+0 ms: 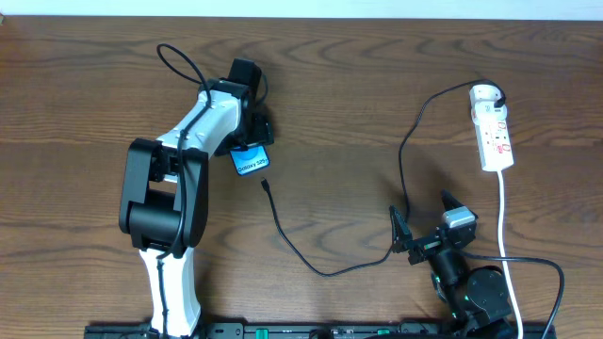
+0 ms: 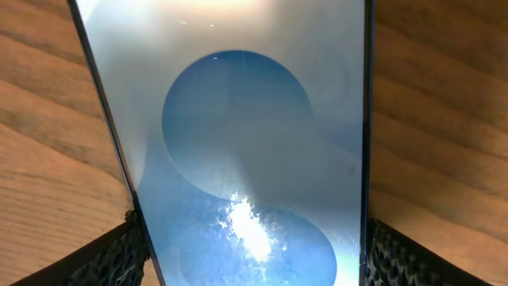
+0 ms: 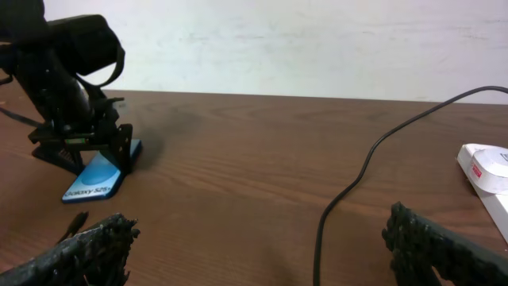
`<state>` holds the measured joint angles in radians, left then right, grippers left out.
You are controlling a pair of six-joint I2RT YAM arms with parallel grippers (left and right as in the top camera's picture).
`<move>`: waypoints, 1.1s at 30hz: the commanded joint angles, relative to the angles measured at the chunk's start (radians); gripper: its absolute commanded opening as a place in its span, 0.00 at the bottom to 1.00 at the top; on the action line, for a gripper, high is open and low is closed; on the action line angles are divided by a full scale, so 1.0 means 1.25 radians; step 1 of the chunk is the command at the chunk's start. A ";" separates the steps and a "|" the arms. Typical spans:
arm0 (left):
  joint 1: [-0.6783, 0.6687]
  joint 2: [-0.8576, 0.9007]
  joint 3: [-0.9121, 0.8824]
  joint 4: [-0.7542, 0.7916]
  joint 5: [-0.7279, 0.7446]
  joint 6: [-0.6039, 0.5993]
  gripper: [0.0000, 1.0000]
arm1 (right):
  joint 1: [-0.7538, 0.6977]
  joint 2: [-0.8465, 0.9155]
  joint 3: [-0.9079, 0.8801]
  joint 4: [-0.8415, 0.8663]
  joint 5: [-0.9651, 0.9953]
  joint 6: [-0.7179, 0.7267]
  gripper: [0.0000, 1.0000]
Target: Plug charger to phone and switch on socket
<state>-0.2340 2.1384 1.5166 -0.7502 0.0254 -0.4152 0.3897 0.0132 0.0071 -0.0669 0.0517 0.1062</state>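
Open table (image 1: 339, 122), charger (image 1: 325, 273) across its middle

Soft, even light from above leaves faint shadows on the surface (image 1: 377, 94). Glare whitens the top of the phone (image 2: 238, 119) screen, with a bright hotspot lower down. Close to the lens, the right pincer (image 3: 258, 226) looks blurred and dark.
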 commanded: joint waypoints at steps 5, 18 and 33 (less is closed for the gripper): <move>-0.005 0.025 -0.023 -0.033 0.034 -0.004 0.80 | -0.004 0.000 -0.001 -0.003 0.001 0.010 0.99; -0.005 0.025 -0.023 -0.138 0.034 -0.003 0.79 | -0.004 0.000 -0.001 -0.003 0.001 0.010 0.99; -0.005 0.025 -0.023 -0.096 0.033 -0.020 0.79 | -0.004 0.000 -0.001 -0.003 0.001 0.010 0.99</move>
<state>-0.2367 2.1372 1.5169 -0.8845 0.0841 -0.4198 0.3897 0.0132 0.0071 -0.0669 0.0517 0.1062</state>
